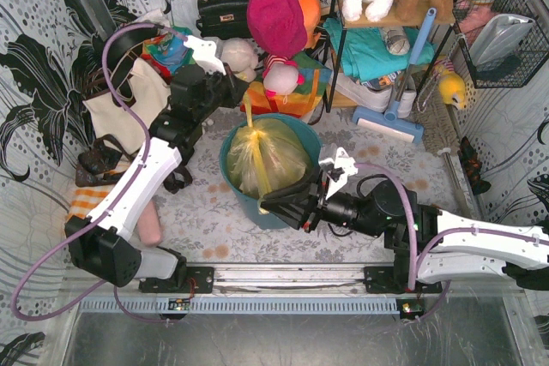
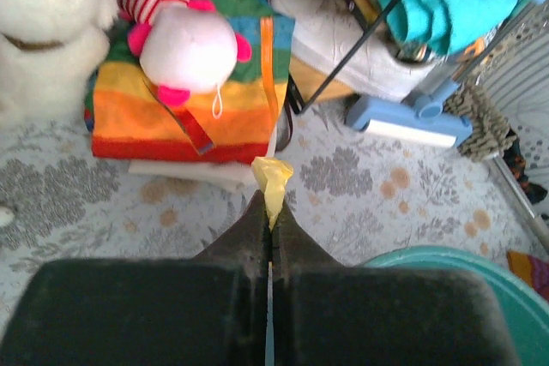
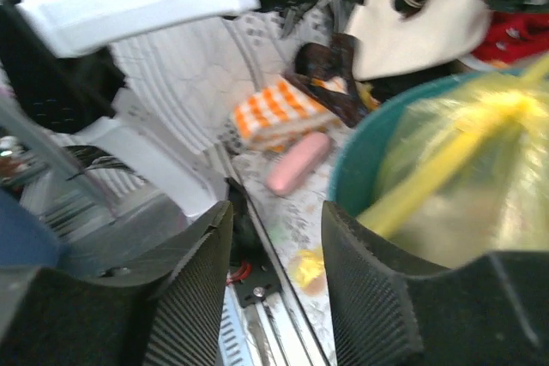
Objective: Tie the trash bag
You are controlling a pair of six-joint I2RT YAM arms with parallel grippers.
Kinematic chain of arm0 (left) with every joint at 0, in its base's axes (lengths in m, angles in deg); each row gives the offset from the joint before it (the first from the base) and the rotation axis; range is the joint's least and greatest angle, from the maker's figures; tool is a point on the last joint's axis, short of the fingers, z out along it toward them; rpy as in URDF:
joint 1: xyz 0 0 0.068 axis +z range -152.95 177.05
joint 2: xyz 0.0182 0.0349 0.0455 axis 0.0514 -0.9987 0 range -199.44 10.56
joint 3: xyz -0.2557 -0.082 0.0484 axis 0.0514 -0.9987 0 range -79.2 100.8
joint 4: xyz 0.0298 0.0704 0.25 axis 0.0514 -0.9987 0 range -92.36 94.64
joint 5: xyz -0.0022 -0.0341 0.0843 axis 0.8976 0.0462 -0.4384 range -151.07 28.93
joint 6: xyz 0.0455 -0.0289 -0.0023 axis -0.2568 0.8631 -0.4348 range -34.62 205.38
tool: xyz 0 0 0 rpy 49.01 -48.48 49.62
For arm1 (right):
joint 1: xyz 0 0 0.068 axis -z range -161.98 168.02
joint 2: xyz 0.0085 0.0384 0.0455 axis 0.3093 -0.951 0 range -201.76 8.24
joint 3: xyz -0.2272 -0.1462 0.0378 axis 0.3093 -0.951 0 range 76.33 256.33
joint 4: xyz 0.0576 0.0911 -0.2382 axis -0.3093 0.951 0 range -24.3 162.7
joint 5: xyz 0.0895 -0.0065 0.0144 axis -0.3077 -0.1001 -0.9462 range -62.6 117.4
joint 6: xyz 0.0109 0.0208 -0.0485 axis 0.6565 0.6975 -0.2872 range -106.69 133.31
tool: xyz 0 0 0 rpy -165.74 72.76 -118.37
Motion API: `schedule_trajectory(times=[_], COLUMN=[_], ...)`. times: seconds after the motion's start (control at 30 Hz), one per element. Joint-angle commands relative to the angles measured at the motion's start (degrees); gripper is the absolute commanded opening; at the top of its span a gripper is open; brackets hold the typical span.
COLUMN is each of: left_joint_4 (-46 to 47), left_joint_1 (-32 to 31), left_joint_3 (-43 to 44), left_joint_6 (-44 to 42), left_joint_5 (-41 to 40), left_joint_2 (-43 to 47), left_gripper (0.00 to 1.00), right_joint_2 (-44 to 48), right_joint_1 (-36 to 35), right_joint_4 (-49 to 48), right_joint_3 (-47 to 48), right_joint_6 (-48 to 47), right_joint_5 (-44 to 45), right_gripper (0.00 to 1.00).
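The yellow-green trash bag (image 1: 270, 159) sits in the teal bin (image 1: 233, 179) at mid-table, white paper showing through. One twisted strip runs up and back from the bag's gathered top to my left gripper (image 1: 244, 99), which is shut on it. In the left wrist view the strip's tip (image 2: 274, 177) sticks out past the left gripper (image 2: 271, 210). A second strip (image 1: 260, 184) hangs over the bin's near rim. My right gripper (image 1: 273, 206) is open just beside its lower end. In the right wrist view, the right gripper (image 3: 276, 242) is empty and the strip (image 3: 437, 169) passes behind its right finger, the end showing in the gap between the fingers.
A cream tote (image 1: 129, 99) stands at the left, with a pink object (image 1: 151, 225) and an orange checked cloth (image 1: 86, 203) near the left arm's base. A rainbow box with a plush (image 1: 283, 92) stands behind the bin. A blue floor tool (image 1: 390, 119) and a shelf rack (image 1: 377, 49) are at the back right.
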Motion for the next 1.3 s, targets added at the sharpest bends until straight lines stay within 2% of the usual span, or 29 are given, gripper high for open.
schedule_trajectory(times=[0.0,0.07,0.17,0.27,0.47,0.67,0.83,1.1,1.27], left_joint_4=[1.1,0.9,0.1,-1.0,-3.1,-4.5,-4.1,-4.1,-4.1], left_joint_1=[0.1,0.2,0.1,0.1,0.0,0.0,0.0,0.0,0.0], left_joint_3=[-2.4,-3.9,-5.7,-6.6,-7.4,-8.0,-8.9,-8.6,-8.0], left_joint_6=[0.8,1.0,1.2,1.3,0.9,0.2,0.6,0.6,0.7], left_joint_5=[3.9,4.8,5.7,6.7,8.3,8.8,9.7,9.8,10.3], left_joint_2=[-0.4,0.0,0.3,0.5,0.7,0.9,1.1,1.8,1.9], left_gripper=[0.00,0.00,0.00,0.00,0.00,0.00,0.00,0.00,0.00], right_joint_2=[0.1,-0.9,-1.5,-0.9,2.8,-0.8,-2.7,-5.7,-7.9], right_joint_1=[-0.2,-0.2,-0.2,-0.2,-0.2,-0.2,-0.2,-0.2,0.3], right_joint_4=[10.2,14.3,18.2,19.2,16.0,11.0,-0.4,-15.9,-17.2], right_joint_3=[5.0,7.0,7.9,7.6,1.7,-0.9,-4.3,-5.4,-5.4], right_joint_6=[0.3,-1.8,-8.6,-17.1,-36.4,-50.4,-57.5,-62.4,-63.2], right_joint_5=[12.9,15.4,17.3,15.8,0.4,-4.3,-2.2,1.7,1.8], right_gripper=[0.52,0.70,0.81,0.84,0.85,0.99,0.97,0.99,0.80])
